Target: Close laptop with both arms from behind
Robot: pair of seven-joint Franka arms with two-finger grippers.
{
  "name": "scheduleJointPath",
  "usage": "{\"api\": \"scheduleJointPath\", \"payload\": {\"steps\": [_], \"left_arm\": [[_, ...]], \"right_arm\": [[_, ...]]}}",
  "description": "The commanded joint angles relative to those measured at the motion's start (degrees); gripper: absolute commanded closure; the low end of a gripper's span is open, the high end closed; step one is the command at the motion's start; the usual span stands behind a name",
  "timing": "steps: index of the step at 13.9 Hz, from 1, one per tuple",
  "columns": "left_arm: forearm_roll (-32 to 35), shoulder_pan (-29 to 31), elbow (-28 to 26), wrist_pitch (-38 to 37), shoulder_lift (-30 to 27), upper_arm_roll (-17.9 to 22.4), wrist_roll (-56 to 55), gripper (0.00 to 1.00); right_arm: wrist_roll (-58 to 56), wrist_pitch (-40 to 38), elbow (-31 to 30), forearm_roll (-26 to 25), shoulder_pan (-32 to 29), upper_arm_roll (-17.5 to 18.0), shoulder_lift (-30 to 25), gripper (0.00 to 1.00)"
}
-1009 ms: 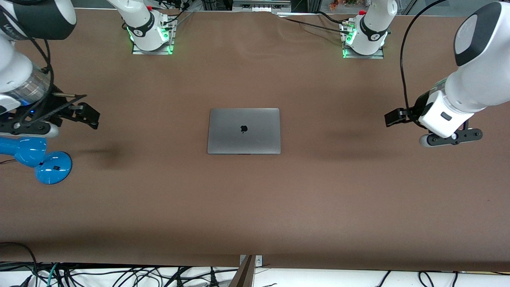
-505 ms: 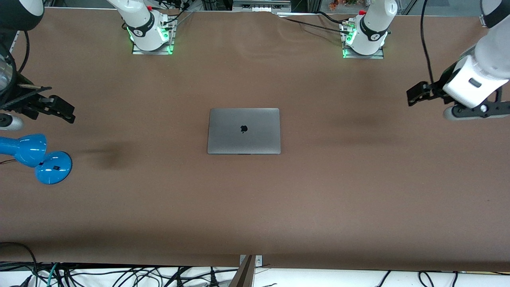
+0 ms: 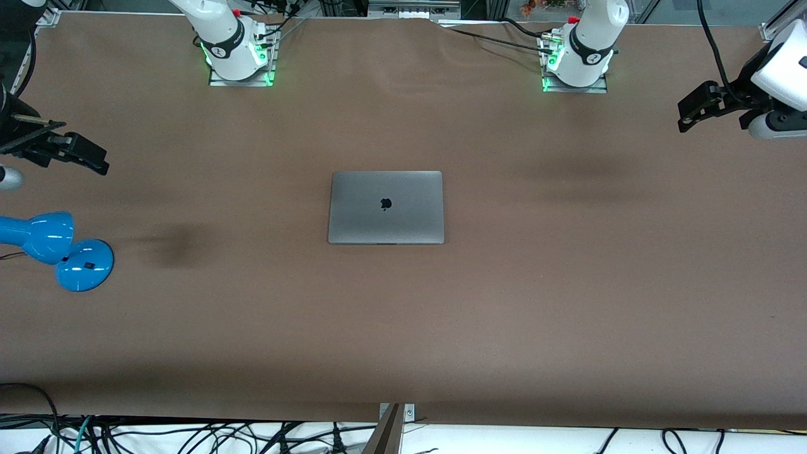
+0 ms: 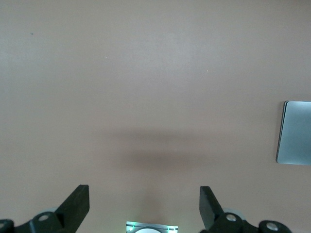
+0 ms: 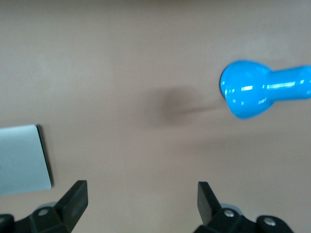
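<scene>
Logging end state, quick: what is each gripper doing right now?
Left gripper: open, empty, over bare table.
Right gripper: open, empty, near the blue lamp.

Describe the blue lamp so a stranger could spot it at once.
Start at the brown table and go to the right arm's end. The lamp lies there near the edge, nearer the front camera than the right hand. It is the only glossy bright blue thing there.

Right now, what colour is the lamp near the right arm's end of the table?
Glossy bright blue; the lamp shows best in the front view.
</scene>
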Motion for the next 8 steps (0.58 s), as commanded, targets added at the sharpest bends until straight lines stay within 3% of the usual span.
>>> {"api": "scheduleJointPath", "payload": {"steps": [1, 3, 8], "left_arm": [[-1.34, -0.23, -1.23, 0.08, -0.82, 0.86, 1.10, 0.00], [-1.34, -0.23, -1.23, -0.10, -0.82, 0.60, 1.02, 0.00], [-3.52, 0.29, -1.14, 0.25, -0.46, 0.69, 1.10, 0.00]], "right_arm": [[-0.90, -2.56, -0.52, 3.53, -0.35, 0.41, -1.75, 0.00], [-1.16, -2.66, -0.52, 6.36, -0.35, 0.32, -2.72, 0.00], [-2.22, -2.04, -0.60, 5.75, -0.35, 0.06, -2.28, 0.00]]}}
